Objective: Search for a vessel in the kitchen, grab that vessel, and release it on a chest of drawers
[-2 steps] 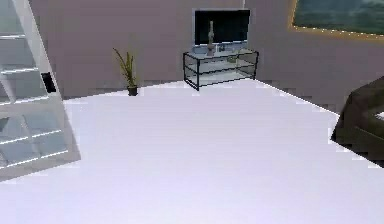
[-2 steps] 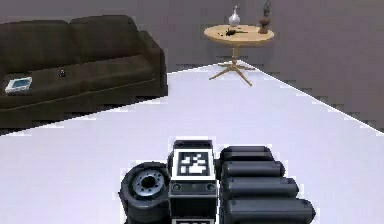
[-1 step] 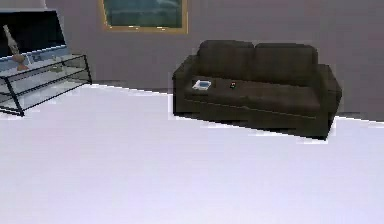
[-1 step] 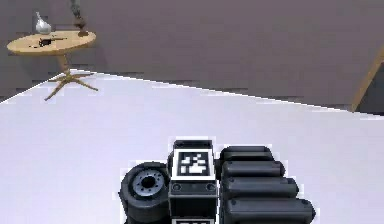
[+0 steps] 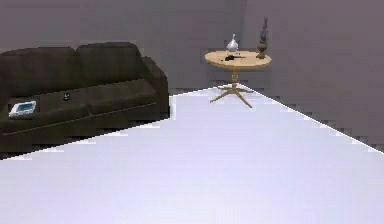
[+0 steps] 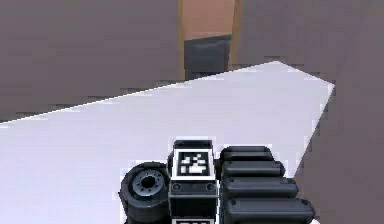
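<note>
Jaws cannot be made out, so whether they stand apart or together cannot be told, nor whether the gripper (image 6: 147,192) holds anything; its round dark body sits at the arm side view's bottom edge. Just right of it, touching, stands a white marker (image 6: 195,163) with black marks, and right of that the arm (image 6: 258,186) shows as black ribbed blocks. Beyond the jaws a pale floor (image 6: 150,120) runs out to grey walls (image 6: 80,45). Far out and a little to the right of the jaws is a doorway (image 6: 209,35) with a brown frame and a dark grey shape low inside it. Everything else lies well apart from the jaws, in the forward view. At its left a dark brown sofa (image 5: 85,85) stands against the wall, with a small white-and-blue flat thing (image 5: 22,108) on its left seat and a small dark thing (image 5: 66,96) near it to the right. Right of the sofa, near the room's corner, is a round wooden table (image 5: 250,60) on splayed legs. On its top stands a pale vase (image 5: 233,44), the vessel-like thing here, and at the right rim a taller dark figure (image 5: 265,33).
</note>
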